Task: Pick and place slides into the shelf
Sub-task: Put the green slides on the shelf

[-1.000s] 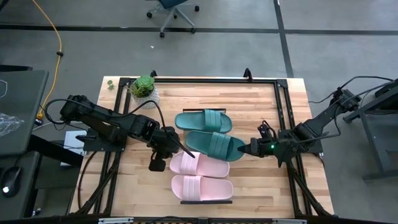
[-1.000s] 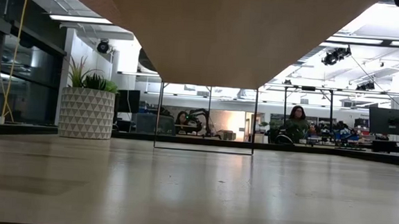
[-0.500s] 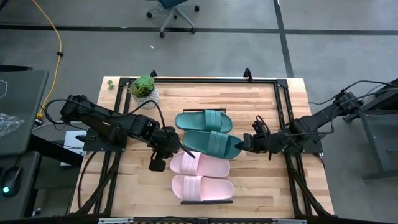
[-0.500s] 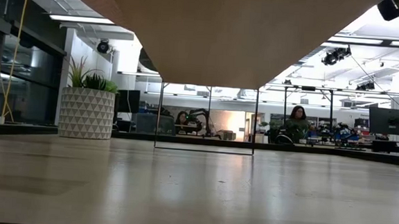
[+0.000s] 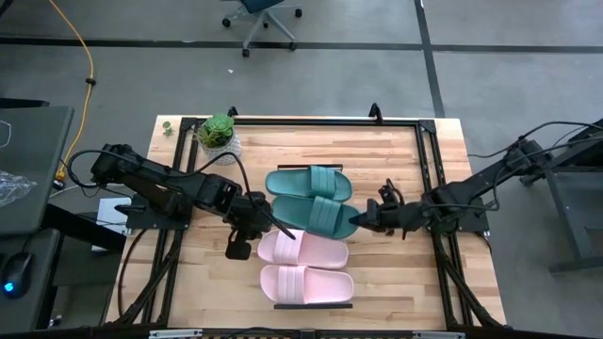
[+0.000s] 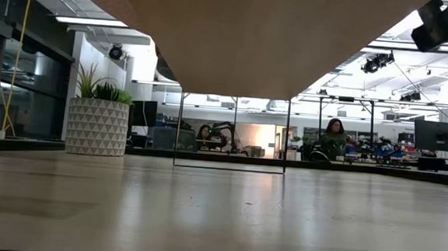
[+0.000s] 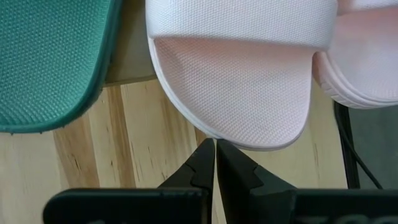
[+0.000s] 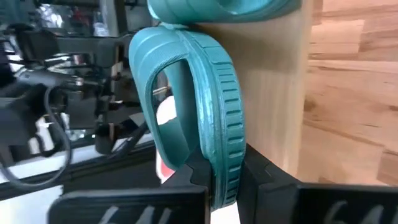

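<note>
Four slides are side by side at the shelf [image 5: 274, 201], a raised light-wood board whose underside [image 6: 245, 41] fills the top of the low view. The two teal slides [image 5: 306, 182] [image 5: 320, 217] are on the far side and the two pink slides [image 5: 301, 250] [image 5: 306, 284] on the near side. My left gripper [image 5: 279, 226] [image 7: 216, 146] is shut, its tips at the left end of the farther pink slide [image 7: 236, 81]. My right gripper [image 5: 358, 220] [image 8: 225, 177] is shut on the right end of the nearer teal slide [image 8: 186, 93]. My left gripper points its shut tips at the rim of the pink slide's left end [image 7: 217, 137]; I cannot tell whether they touch it. My right gripper pinches the ribbed teal rim at the slide's right end [image 8: 225, 130], one finger on either side. It comes in level from the table's right. The slide is tilted, not yet flat on the shelf.
A potted plant [image 5: 219, 137] [image 6: 97, 125] stands at the table's far left corner. Black frame rails [image 5: 429, 169] run along the table's edges. Bare tabletop [image 5: 396, 273] lies right of the shelf. People sit in the room behind [image 6: 334, 136].
My right gripper has moved toward the table's left and down, carrying the nearer teal slide by its right end. The other slides have kept their places.
</note>
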Available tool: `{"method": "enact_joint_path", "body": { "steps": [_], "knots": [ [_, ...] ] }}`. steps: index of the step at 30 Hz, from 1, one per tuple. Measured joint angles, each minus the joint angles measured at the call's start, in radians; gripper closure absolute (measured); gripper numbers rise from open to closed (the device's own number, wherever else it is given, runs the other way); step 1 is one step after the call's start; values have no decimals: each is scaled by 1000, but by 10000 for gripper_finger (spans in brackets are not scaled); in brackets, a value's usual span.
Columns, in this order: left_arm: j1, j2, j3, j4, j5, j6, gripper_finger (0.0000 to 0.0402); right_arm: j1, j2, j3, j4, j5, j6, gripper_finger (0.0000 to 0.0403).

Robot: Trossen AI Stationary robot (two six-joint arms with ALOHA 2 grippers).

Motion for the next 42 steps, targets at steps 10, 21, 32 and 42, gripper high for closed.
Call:
{"method": "enact_joint_path", "body": {
  "steps": [10,21,32,42],
  "knots": [
    [0,0,0,-4,3,4,394,-40,-30,-18,-35,-71,-18,393],
    [0,0,0,-4,-6,5,394,-107,-30,-18,-46,-170,-69,393],
    [0,0,0,1,-12,8,394,-158,-27,-18,-54,-221,-116,393],
    [0,0,0,22,-22,8,394,-177,6,-18,-43,-251,-130,393]
  ]
}}
